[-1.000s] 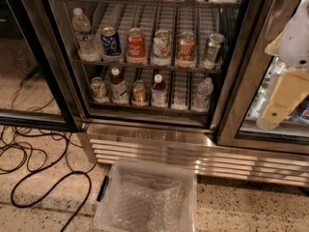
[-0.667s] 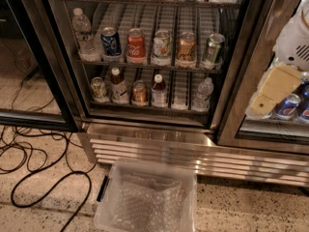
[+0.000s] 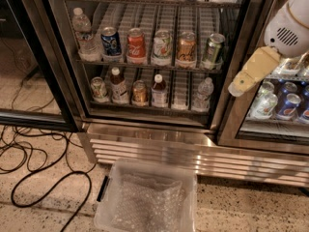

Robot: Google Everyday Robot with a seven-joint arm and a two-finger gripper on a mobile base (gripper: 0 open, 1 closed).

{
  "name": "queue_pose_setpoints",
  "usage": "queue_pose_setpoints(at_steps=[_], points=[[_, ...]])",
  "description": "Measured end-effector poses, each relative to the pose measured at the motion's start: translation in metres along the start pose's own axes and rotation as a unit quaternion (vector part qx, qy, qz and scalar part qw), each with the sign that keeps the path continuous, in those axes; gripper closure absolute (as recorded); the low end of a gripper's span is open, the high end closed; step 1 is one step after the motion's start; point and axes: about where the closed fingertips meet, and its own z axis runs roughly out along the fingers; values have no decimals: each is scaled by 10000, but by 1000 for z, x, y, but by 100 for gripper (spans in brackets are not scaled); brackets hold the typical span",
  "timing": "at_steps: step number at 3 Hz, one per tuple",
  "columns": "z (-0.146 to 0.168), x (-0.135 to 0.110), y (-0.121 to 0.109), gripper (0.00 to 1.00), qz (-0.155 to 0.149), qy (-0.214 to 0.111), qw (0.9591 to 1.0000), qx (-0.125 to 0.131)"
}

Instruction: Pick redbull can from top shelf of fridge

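Note:
The fridge (image 3: 159, 151) fills the view, with three wire racks showing. The top shelf (image 3: 145, 0) is the highest one; the goods on it are cut off by the frame's top edge. A golden-brown can with a silver end stands on the rack below that (image 3: 145, 65), between a pale can (image 3: 161, 46) and a green can (image 3: 212, 50). The blue Pepsi can (image 3: 111, 41) is further left on the same rack. My gripper (image 3: 241, 83), beige under a white arm housing (image 3: 289, 28), hangs before the door post, right of and lower than the golden-brown can, apart from it.
The lowest rack (image 3: 145, 105) holds small bottles and cans. The right compartment holds more cans (image 3: 285, 105) behind glass. A clear plastic bin (image 3: 147, 197) with bubble wrap sits on the floor before the slatted base. Black cables (image 3: 43, 178) lie at the left. A dark-framed glass door (image 3: 43, 81) stands swung out at the left.
My gripper has moved left and a little up, from in front of the right compartment to the door post beside the open shelves. Nothing on the racks has moved.

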Motion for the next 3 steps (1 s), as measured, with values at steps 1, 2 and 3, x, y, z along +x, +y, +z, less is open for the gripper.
queue_pose_setpoints(at_steps=[1, 2, 3], points=[[-1, -2, -1, 0, 3, -22, 10000, 9], [6, -25, 9, 0, -16, -385, 9991, 200], [14, -65, 13, 0, 395, -813, 9958, 134]])
